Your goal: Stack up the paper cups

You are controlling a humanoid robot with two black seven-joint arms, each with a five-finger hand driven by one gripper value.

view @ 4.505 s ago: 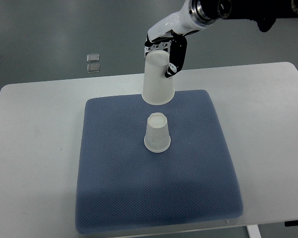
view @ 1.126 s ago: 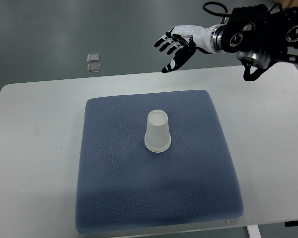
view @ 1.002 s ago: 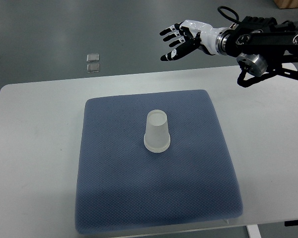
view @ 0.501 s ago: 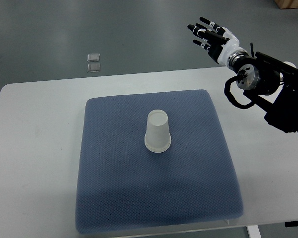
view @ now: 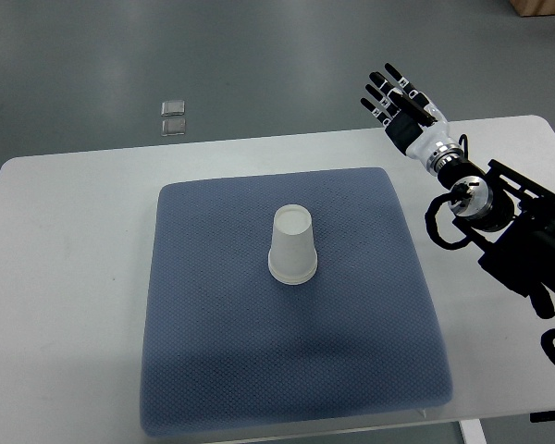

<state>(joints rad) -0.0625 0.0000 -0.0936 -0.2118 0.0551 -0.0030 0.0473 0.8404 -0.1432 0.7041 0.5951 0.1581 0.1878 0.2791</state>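
A: Starting at the left: bare white surface, then a blue mat spread over its middle. Two small clear squares out on the floor beyond the far edge. No left arm anywhere.

B: And the paper cups?

A: Standing mouth-down near the mat's centre, well left of the fingers and nearer the camera. Flat base up, rim pressed on the fabric. Long axis upright, tapering toward the top. Reads as a single outline; cannot tell by sight how many are nested.

B: Further right?

A: Right hand, arm coming in from the right edge. Fingers spread wide and straight, pointing up and away from the mat, holding nothing. Hovering over the surface's far right part, well clear of the cups.

B: Step in hand?

A: Judging by the empty open hand and the lone cup shape, probably stacking finished, or nearly so. No loose cup anywhere in view.

B: Next move?

A: If another cup arrives: grip its side wall, hold it mouth-down, line it up directly above the standing base, lower straight. Risk: a slanted approach could tip the light stack over on the soft mat.
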